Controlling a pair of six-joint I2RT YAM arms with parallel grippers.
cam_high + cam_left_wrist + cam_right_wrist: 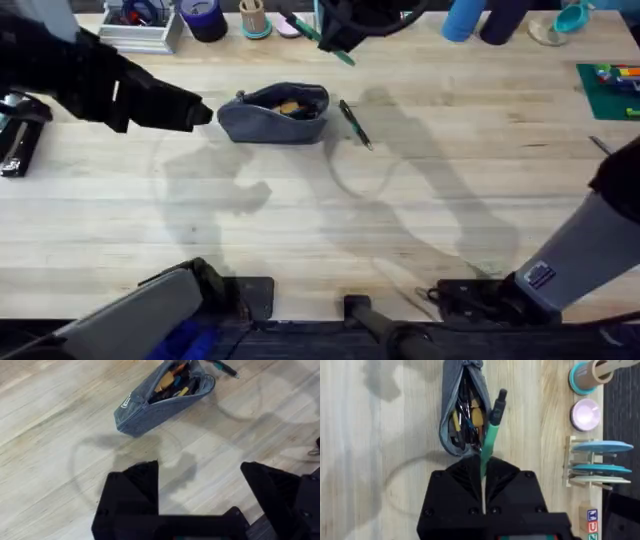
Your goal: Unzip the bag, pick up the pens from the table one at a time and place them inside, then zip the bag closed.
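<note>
The bag (pixel 275 113) is seen lying on the table (pixel 300 220) toward its far side, near the middle, with its zipper drawn open so that yellow and dark items inside are exposed. In the left wrist view the bag (pixel 160 402) is shown resting on its side, its open mouth turned upward, and the wood around it is bare but for the black pen. The black pen (pixel 355 124) is laid on the table just beside the bag's right end, apart from it, and is angled slightly. The green pen (pixel 490 440) is clamped between the closed fingers of the right gripper (pixel 483 467), which is held beyond the open bag (pixel 462 410), toward the table's far edge; the pen's dark cap end is pointed to the far left, away from the bag's opening. In the overhead view the right gripper (pixel 335 35) is found raised near the far edge with the green pen (pixel 330 45) projecting from it. The left gripper (pixel 195 112) is placed just beside the bag's left end, and its fingers (pixel 135 487) are spread wide apart with nothing held between them.
</note>
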